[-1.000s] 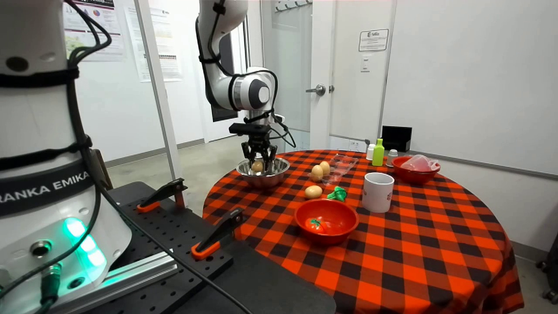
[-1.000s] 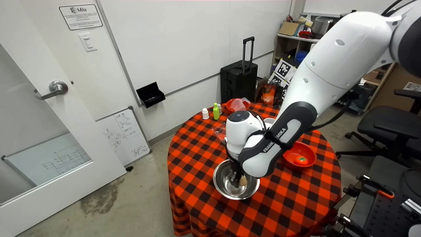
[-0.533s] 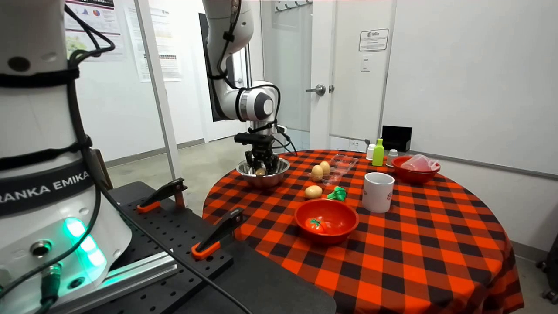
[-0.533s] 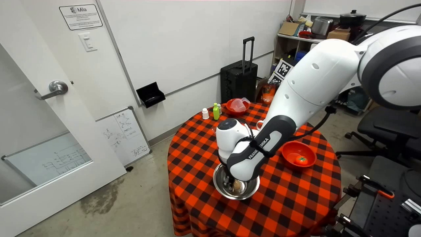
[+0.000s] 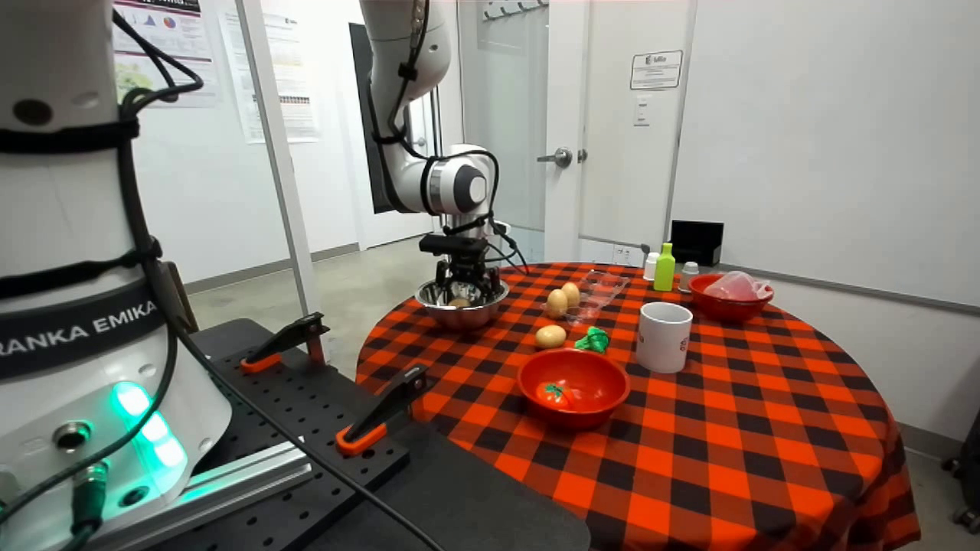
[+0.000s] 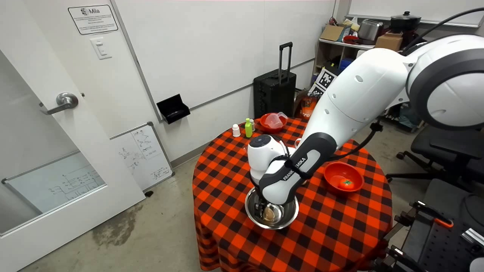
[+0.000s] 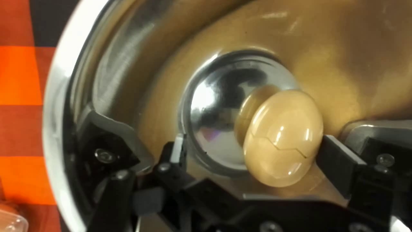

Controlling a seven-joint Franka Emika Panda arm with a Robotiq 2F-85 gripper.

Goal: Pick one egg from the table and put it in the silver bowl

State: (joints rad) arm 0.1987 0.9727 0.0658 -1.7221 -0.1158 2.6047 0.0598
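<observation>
A light-brown egg [image 7: 283, 138] with a zigzag seam lies at the bottom of the silver bowl [image 7: 59, 129]. My gripper [image 7: 256, 156] is inside the bowl, its jaws spread wide around the egg. The right-hand finger pad [image 7: 339, 166] is against or very close to the egg, while a broad gap separates the egg from the left-hand pad. Both exterior views show the egg [image 6: 269, 214] low in the bowl [image 5: 462, 316]. Three more eggs are on the checked tablecloth: a near one [image 5: 550, 337] and a pair, front [image 5: 556, 304] and back [image 5: 570, 292].
A red bowl [image 5: 574, 417] holding a toy tomato [image 5: 554, 394] stands nearer the robot base. Beside it are a green crumpled item [image 5: 592, 340] and a white mug [image 5: 664, 337]. A clear carton [image 5: 605, 287], green bottle [image 5: 664, 268] and another red bowl [image 5: 727, 310] sit farther back.
The gripper has gone down into the silver bowl with the egg, shifting slightly, and its jaws have opened. The egg has dropped from between the fingers to the bowl's bottom.
</observation>
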